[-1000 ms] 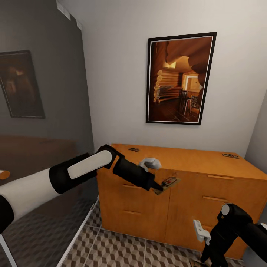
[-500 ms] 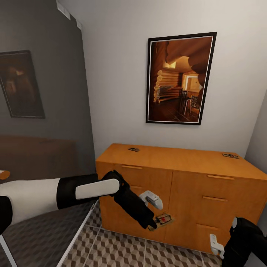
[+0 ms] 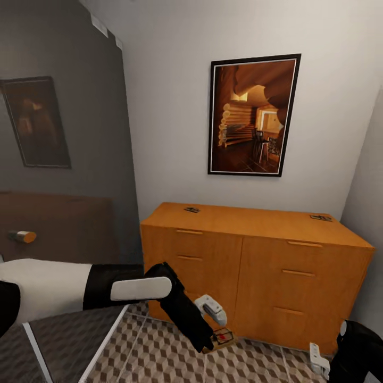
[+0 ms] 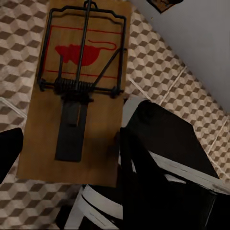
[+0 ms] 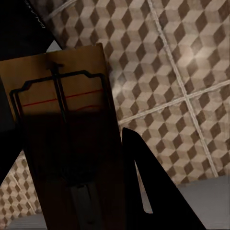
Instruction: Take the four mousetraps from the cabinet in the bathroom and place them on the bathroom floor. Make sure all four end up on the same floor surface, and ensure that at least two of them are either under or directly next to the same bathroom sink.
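Fingers of the left gripper clamp a mousetrap low before the cabinet, above the bathroom floor; the right gripper pinches another mousetrap; two more lie atop the cabinet.

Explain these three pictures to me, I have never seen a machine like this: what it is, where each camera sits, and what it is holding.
This is a simulated two-armed wheeled robot. The large picture comes from a camera on its head, looking down over both arms at an orange-brown wooden cabinet on a cube-patterned tile floor. The other two come from cameras near each gripper.

The left gripper is low above the floor, holding a mousetrap; its wrist camera shows that trap close up, a wooden plate with a wire bar and a red mouse print. The right wrist camera shows the right gripper holding a second mousetrap over the tiles. Two more small traps lie on the cabinet top.
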You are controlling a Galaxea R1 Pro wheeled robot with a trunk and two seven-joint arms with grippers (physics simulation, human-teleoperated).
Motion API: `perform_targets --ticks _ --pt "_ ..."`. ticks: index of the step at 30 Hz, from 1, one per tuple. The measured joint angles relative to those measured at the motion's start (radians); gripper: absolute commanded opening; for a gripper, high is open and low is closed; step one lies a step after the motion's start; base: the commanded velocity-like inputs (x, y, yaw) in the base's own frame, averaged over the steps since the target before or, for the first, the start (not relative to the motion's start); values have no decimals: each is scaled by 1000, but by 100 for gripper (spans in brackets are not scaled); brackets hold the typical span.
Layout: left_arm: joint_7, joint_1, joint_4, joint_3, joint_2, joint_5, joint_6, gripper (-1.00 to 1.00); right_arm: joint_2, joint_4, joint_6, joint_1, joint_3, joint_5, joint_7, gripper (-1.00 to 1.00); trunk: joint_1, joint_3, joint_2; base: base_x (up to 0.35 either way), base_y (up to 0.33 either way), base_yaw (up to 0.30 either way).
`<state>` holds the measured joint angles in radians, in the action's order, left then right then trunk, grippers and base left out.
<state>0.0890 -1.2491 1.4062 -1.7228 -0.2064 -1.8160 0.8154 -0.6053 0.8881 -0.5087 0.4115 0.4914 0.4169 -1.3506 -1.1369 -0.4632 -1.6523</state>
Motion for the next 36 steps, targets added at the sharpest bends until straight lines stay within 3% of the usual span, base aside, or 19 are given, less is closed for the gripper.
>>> perform_targets --ticks 4,6,9,14,16,19,21,22,24,28,33,36 --pt "0 8 -7 -93 3 0 -93 -100 1 -52 25 0 1 1 44 -100 0 0 0 -323 0 0" --pt "0 13 -14 -200 13 -1 -150 -100 3 -101 60 0 2 1 60 -100 0 0 0 -323 0 0" --pt "0 38 -24 -287 16 -2 -234 -100 10 -154 94 0 3 1 69 -100 0 0 0 -323 0 0" --pt "-6 124 -136 -429 21 0 -379 -100 60 -292 202 0 3 4 147 -100 0 0 0 -323 0 0" --pt "-9 209 -250 -486 27 0 -477 -100 100 -385 285 0 3 4 187 -100 0 0 0 -323 0 0" --pt "-8 322 -389 -503 32 5 -556 -100 131 -480 365 1 5 0 208 -100 0 0 0 -323 0 0" --pt "-9 384 -497 -505 33 6 -574 -100 150 -554 446 1 7 -12 241 -100 0 0 0 -323 0 0" --pt "-9 417 -552 -505 34 5 -578 -100 164 -594 490 1 9 -18 270 -100 0 0 0 -323 0 0" --pt "-9 487 -689 -506 38 2 -608 -100 215 -716 595 1 9 -22 395 -100 0 0 0 -323 0 0" --pt "-7 568 -780 -507 32 -4 -709 -100 271 -826 663 1 8 -22 574 -100 0 0 0 -323 0 0" --pt "0 663 -899 -505 29 -7 -767 -100 288 -877 714 -16 4 -26 710 -100 0 0 0 -316 0 0" --pt "1 716 -913 -505 28 -19 -832 -100 319 -885 759 -35 1 -30 859 -100 0 0 0 -307 0 0"
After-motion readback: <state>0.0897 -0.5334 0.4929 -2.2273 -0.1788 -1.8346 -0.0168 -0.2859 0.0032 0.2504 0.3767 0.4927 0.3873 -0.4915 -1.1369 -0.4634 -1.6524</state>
